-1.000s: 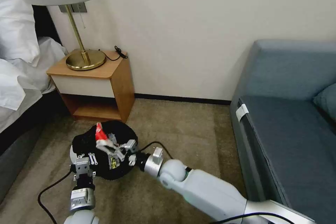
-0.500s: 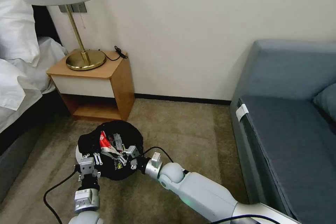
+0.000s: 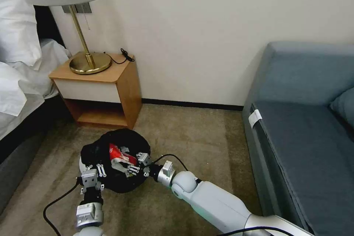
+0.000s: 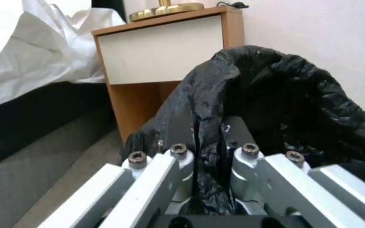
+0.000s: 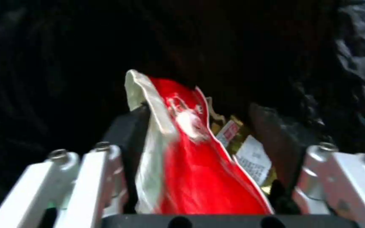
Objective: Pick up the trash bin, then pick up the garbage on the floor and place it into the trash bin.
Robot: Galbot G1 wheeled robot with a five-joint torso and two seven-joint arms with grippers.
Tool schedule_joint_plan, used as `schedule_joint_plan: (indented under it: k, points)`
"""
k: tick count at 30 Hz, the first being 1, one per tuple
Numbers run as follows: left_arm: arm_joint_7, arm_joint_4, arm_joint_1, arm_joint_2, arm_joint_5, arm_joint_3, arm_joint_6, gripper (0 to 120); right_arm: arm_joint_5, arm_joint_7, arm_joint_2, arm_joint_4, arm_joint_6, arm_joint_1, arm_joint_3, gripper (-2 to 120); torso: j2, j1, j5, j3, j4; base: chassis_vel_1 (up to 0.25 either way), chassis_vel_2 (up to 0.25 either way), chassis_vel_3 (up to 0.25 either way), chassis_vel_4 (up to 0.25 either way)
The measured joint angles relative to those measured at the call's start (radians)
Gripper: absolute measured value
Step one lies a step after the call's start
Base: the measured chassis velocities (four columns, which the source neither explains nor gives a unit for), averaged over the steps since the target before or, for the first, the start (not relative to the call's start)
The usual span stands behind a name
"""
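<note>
The right gripper's (image 5: 199,177) fingers (image 5: 121,133) are spread apart over the bin's mouth, with the red-and-white packet (image 5: 191,152) lying loosely between them, against one finger; the left gripper (image 4: 210,148) is pinched on the black bag's (image 4: 284,95) folded rim; the trash bin (image 3: 114,162) rests on the carpet (image 3: 191,136), near the nightstand (image 3: 99,88).
</note>
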Motion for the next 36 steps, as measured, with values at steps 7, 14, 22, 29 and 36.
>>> schedule_joint_plan:
  k: [7,14,22,29,36]
  points:
    - [-0.002,-0.005,0.014,-0.003,-0.006,-0.017,-0.009,6,-0.015,0.013,-0.007,0.039,0.000,-0.021,0.049,90,0.000,0.000,0.0000,0.000,0.0000,0.000,0.000,0.000,0.000]
    - [-0.032,-0.047,0.013,-0.021,-0.120,-0.047,0.009,6,0.021,0.022,-0.019,0.205,-0.034,-0.025,0.190,100,0.000,0.000,0.0000,0.000,0.0000,0.000,0.000,0.000,0.000]
    - [-0.080,-0.084,0.016,-0.036,-0.302,-0.097,0.029,6,0.066,0.024,-0.043,0.309,-0.052,-0.080,0.330,100,0.000,0.000,0.0001,0.000,0.0000,0.000,0.000,0.000,0.000]
    - [-0.090,-0.092,0.051,-0.066,-0.453,-0.129,-0.017,6,0.071,0.014,-0.066,0.380,-0.050,-0.208,0.454,100,0.000,0.000,0.0002,0.000,0.0001,0.000,0.000,0.000,0.000]
    - [-0.073,-0.086,0.052,-0.084,-0.559,-0.142,-0.056,6,0.062,-0.016,-0.085,0.425,-0.044,-0.284,0.515,100,0.000,0.000,0.0000,0.000,0.0000,0.000,0.000,0.000,0.000]
